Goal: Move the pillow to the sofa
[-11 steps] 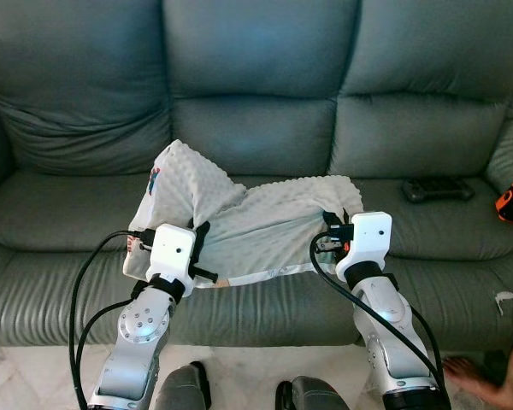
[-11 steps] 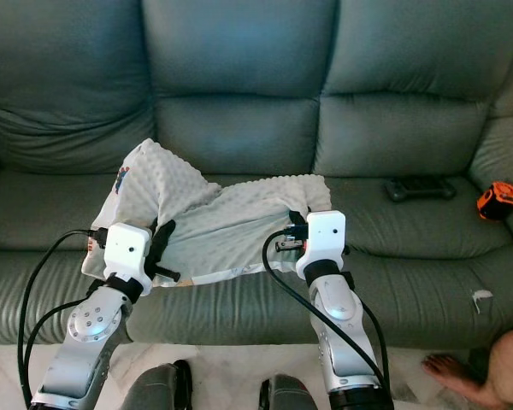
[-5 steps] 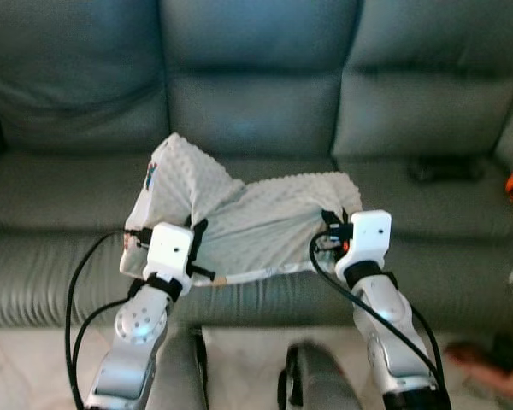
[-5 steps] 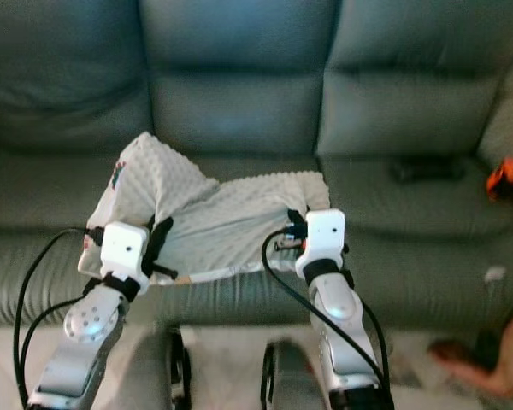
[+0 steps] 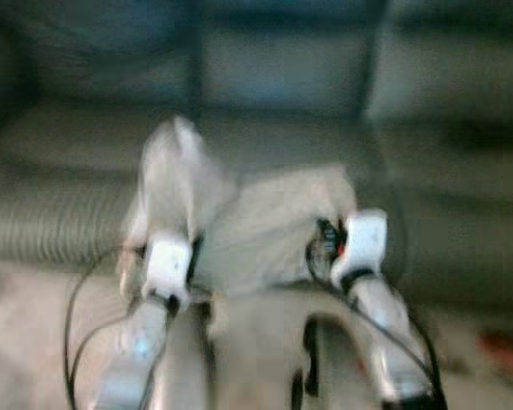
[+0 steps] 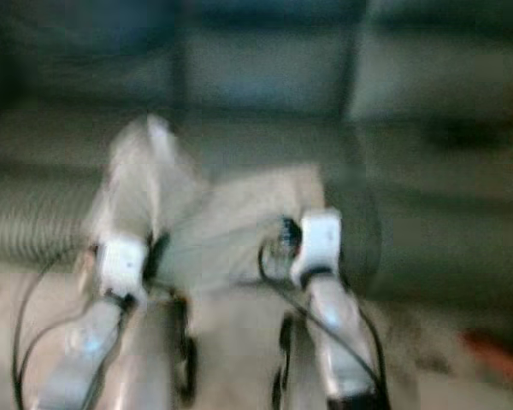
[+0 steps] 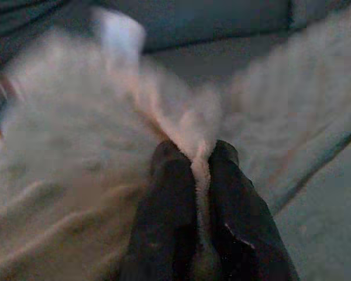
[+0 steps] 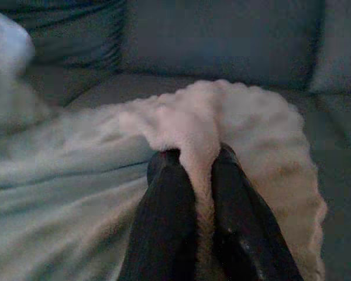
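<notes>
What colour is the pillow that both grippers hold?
The pillow is off-white, clearest in the right wrist view.

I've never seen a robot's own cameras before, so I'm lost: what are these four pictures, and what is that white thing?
The two blurred pictures come from cameras in a humanoid robot's head, looking down at its own silver arms; the blur suggests it is moving. Ahead is a grey-green sofa. The other two come from cameras on its wrists, looking along black fingers. The white thing is a soft pillow. The left gripper pinches one edge and the right gripper pinches another, holding it in front of the sofa.
</notes>
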{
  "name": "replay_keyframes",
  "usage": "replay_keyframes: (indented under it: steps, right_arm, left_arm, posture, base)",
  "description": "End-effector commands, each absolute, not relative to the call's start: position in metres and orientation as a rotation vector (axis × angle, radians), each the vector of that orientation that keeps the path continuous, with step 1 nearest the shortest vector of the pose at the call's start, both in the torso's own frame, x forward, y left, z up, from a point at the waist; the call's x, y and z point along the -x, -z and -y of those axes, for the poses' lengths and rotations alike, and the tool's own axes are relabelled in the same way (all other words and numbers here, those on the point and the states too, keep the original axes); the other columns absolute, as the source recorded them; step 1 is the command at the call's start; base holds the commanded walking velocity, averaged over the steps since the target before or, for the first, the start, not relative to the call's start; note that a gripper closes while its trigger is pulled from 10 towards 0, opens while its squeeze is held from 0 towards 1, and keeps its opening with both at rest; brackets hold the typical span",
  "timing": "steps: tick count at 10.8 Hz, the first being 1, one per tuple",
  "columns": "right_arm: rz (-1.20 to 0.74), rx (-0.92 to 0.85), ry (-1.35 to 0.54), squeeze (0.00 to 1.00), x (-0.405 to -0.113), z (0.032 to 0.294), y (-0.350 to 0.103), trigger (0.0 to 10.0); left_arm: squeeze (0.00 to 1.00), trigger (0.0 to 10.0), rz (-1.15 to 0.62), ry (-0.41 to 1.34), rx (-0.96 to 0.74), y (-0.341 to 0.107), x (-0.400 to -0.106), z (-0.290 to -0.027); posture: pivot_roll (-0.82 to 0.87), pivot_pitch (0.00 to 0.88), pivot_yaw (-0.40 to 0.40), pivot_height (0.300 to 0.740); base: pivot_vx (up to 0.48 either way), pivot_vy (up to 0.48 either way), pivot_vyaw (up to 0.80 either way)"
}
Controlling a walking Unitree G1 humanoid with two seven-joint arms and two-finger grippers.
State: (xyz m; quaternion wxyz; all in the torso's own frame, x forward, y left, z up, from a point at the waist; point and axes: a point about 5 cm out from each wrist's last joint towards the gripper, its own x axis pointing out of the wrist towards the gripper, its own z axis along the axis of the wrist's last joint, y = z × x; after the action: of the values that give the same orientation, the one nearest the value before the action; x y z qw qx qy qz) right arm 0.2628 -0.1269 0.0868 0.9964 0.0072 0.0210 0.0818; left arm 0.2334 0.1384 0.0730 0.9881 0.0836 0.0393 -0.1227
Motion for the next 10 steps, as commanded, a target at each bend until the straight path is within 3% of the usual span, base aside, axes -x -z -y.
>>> replay_keyframes:
  steps: [1, 8, 10]
  right_arm:
    - [-0.015, -0.013, -0.111, 0.0, -0.2644, 0.1381, -0.0914, 10.0]
    - [-0.011, 0.001, -0.128, 0.0, -0.266, 0.1363, -0.0915, 10.0]
    - [-0.013, -0.003, -0.126, 0.0, -0.2653, 0.1367, -0.0911, 10.0]
  left_arm:
    - [0.0, 10.0, -0.031, 0.225, -0.193, -0.0849, -0.241, -0.1443]
    - [0.0, 10.0, -0.023, 0.267, -0.166, -0.0876, -0.2429, -0.1394]
    - [0.0, 10.0, -0.024, 0.284, -0.151, -0.0877, -0.2433, -0.1373]
  posture:
    - [0.0, 0.18, -0.016, 0.603]
    - [0.01, 0.188, -0.011, 0.603]
    - [0.0, 0.189, -0.011, 0.603]
  base:
    - [0.0, 0.0, 0.0]
    - [0.0, 0.0, 0.0]
    - [0.263, 0.0, 0.0]
